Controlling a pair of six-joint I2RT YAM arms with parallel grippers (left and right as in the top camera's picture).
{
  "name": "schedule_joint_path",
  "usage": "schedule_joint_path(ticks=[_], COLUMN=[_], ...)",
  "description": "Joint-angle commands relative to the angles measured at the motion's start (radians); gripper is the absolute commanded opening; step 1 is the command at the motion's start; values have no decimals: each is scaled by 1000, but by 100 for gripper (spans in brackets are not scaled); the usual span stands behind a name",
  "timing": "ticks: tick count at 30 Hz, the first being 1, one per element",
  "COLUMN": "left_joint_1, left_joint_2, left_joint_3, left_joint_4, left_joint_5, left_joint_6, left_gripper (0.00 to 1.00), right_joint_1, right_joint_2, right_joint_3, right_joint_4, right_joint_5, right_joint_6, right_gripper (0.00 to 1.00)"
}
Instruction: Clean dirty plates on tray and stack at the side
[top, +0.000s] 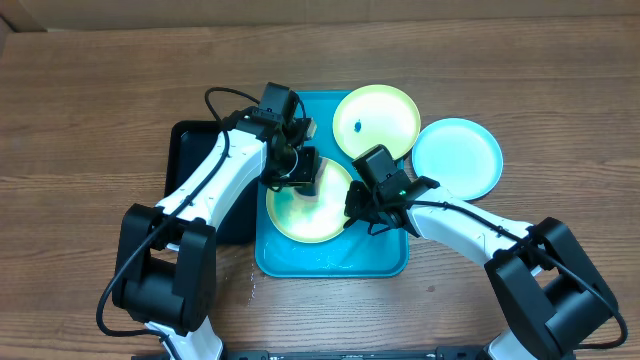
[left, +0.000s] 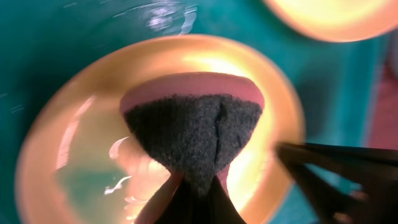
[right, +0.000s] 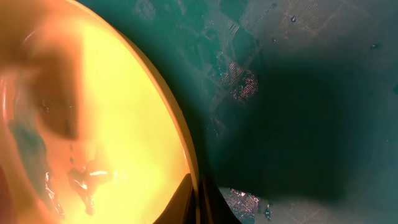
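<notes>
One pale yellow-green plate (top: 305, 212) lies wet inside the turquoise tray (top: 335, 262). My left gripper (top: 303, 172) is shut on a pink sponge with a dark scouring face (left: 193, 127), which is held above that plate (left: 62, 155). My right gripper (top: 356, 213) is shut on the plate's right rim (right: 186, 155), one finger inside and one outside. A second yellow-green plate (top: 375, 120) with a small blue speck rests over the tray's far right corner. A light cyan plate (top: 457, 157) sits on the table to its right.
A narrower black tray (top: 192, 160) lies against the turquoise tray's left side, under my left arm. Water film and droplets cover the tray floor (right: 298, 93). Bare wooden table (top: 80, 120) surrounds everything.
</notes>
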Motion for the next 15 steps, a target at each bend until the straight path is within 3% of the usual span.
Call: schedule_joint_path(ticks=[1,12,13,15], left_joint_1=[-7,-6,-6,-6], left_joint_2=[-1,56,58,51], left_joint_3=[-23,-216,-215,-209], left_joint_4=[-2,164,160,144], left_joint_5=[-195,-204,-185,-133], left_joint_6=[-27,-59,-55,-21], left_gripper=[4,4,7,21], right_joint_1=[6,6,6,6], right_joint_2=[-6,-6,-6,-6], right_joint_3=[8,8,8,8], right_joint_4=[10,10,10,10], right_joint_5=[-8,-8,-8,-8], right_joint_6=[-4,-4,-4,-4], right_gripper=[4,4,4,4])
